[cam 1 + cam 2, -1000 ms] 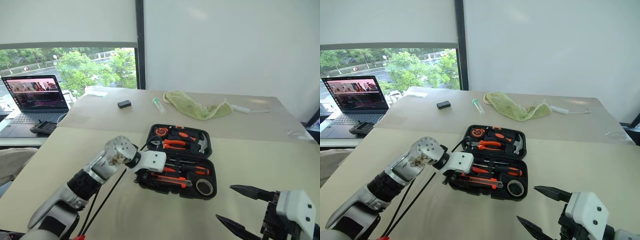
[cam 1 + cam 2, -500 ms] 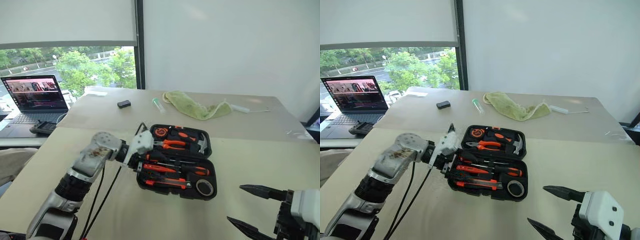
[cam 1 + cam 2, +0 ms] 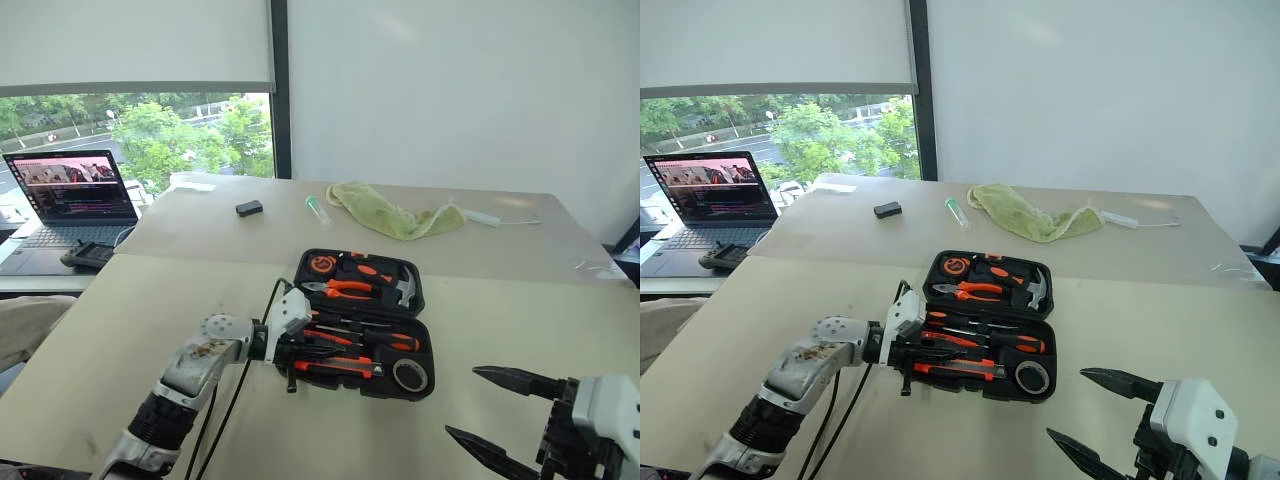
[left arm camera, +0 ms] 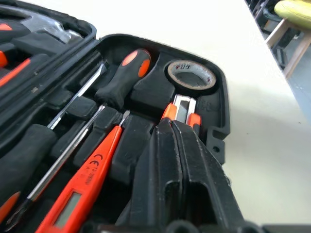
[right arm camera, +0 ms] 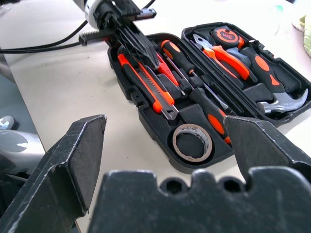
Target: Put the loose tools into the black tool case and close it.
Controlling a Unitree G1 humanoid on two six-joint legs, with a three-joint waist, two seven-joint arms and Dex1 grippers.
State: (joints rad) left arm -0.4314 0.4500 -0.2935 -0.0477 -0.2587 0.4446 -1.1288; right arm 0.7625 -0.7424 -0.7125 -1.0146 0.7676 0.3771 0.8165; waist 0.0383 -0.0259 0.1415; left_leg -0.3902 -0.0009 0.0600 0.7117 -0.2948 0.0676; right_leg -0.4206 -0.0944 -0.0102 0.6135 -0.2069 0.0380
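The black tool case (image 3: 428,347) lies open and flat on the table. Its near half holds two orange-and-black screwdrivers (image 4: 124,77), the orange tester screwdriver (image 4: 82,184), the utility knife (image 4: 183,108) and the tape roll (image 4: 190,73), each in a slot. My left gripper (image 3: 325,350) reaches in from the case's left side. It is shut and holds nothing, and its tips lie low over the knife and the tester. My right gripper (image 3: 462,402) hangs open at the near right, apart from the case.
The case's far half holds pliers (image 3: 345,290), a hammer (image 3: 405,290) and a tape measure (image 3: 322,264). Farther back lie a small black block (image 3: 249,208), a clear tube (image 3: 317,208) and a green cloth (image 3: 395,215). A laptop (image 3: 70,190) stands at the far left.
My left gripper rose at the case's left edge with its fingers apart, then dropped back over the near half and shut. The right gripper kept still.
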